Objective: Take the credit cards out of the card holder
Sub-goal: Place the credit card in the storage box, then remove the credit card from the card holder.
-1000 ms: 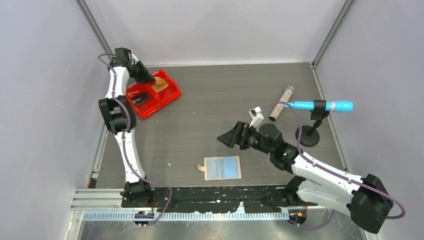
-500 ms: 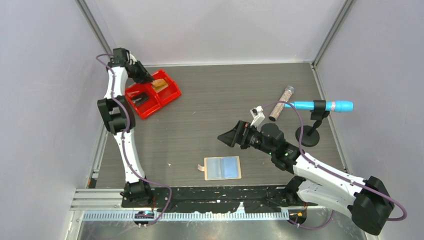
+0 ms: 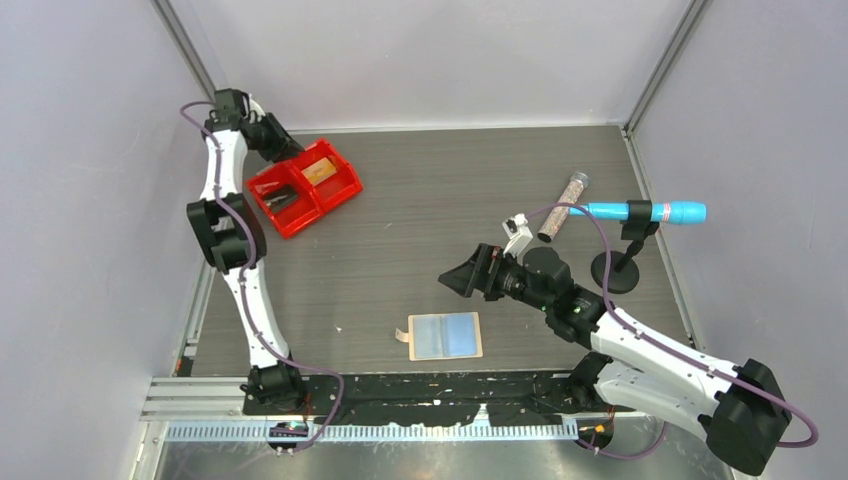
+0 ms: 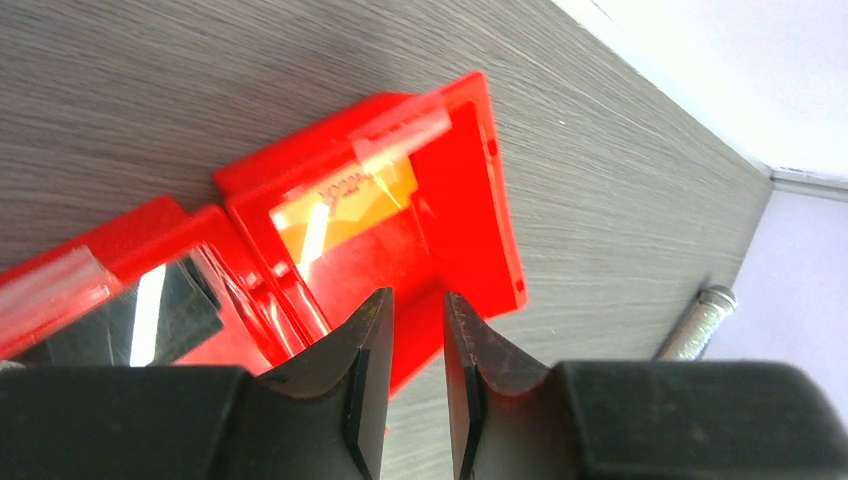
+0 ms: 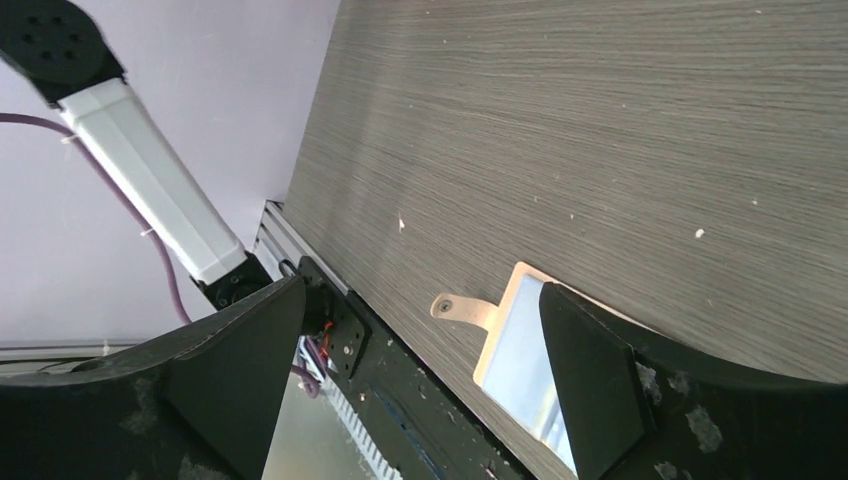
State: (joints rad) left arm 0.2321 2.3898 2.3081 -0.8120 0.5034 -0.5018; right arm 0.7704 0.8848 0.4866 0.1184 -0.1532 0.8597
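Observation:
The tan card holder (image 3: pixel 445 336) lies spread open near the front edge, blue-grey panels up; no card shows in it. An orange card (image 3: pixel 321 171) and a dark grey card (image 3: pixel 283 200) lie in the two compartments of the red bin (image 3: pixel 340 190). My left gripper (image 3: pixel 283 143) hovers just behind the bin; in the left wrist view its jaws (image 4: pixel 415 300) stand slightly apart and empty, above the orange card (image 4: pixel 350 195) and the dark card (image 4: pixel 170 310). My right gripper (image 3: pixel 460 276) is wide open and empty above the holder (image 5: pixel 520 350), whose snap tab (image 5: pixel 460 308) shows between the fingers.
A glitter-filled tube (image 3: pixel 566 207) lies at the back right. A blue marker (image 3: pixel 645 212) sits on a black stand (image 3: pixel 615 272) near the right wall. The black mounting rail (image 3: pixel 430 388) runs along the near edge.
My left gripper has pulled back up and to the left, away from the orange card, which stays in the bin. The right arm has barely shifted.

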